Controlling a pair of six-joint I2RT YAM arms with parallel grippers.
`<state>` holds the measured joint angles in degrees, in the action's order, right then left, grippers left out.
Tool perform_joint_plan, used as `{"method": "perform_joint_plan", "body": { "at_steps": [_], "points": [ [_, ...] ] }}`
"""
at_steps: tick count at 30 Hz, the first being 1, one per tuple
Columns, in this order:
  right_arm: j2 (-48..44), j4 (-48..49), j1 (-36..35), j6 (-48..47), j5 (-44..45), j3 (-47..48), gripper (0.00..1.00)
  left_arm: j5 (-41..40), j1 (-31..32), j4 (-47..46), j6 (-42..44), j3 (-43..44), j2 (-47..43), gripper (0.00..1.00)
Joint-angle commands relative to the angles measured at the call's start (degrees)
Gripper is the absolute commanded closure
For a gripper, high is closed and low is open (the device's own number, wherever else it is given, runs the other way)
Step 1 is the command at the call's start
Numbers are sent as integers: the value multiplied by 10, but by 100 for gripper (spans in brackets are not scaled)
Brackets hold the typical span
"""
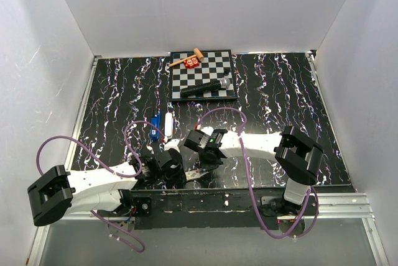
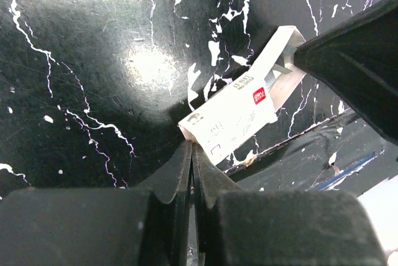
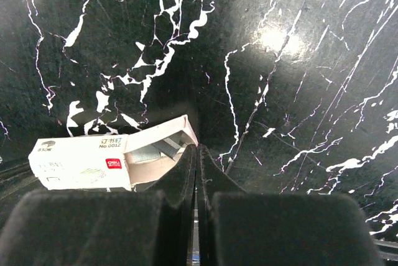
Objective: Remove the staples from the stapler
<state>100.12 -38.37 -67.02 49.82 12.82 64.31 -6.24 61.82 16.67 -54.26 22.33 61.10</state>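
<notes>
Jaws closed, tips at staple box [image 2: 231, 115]

Stapler [image 1: 154, 127] plastic; table [image 2: 74, 92] glossy; staple box [image 2: 233, 120] cardbd.

In the top view, the chessboard [image 1: 217, 64] sits at the upper centre of the table [image 1: 280, 104]. A microphone [image 1: 207, 87] lies across it and a small mallet [image 1: 186, 59] lies at its upper-left corner. Left of centre, the stapler [image 1: 155, 127] lies just left of a slim object [image 1: 166, 124]. A staple box [image 1: 194, 173] lies below them, near the table's bottom edge.
</notes>
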Motion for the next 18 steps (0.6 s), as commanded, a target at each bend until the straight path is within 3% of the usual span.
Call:
{"method": "perform_joint_plan", "body": {
  "at_steps": [1,18],
  "points": [
    [-16,20,3,31,-7,-8,99,-6,5,-16,-15,-9,-20,100],
    [-28,3,8,66,14,-21,99,-7,21,-23,-30,-14,-27,100]
  ]
}}
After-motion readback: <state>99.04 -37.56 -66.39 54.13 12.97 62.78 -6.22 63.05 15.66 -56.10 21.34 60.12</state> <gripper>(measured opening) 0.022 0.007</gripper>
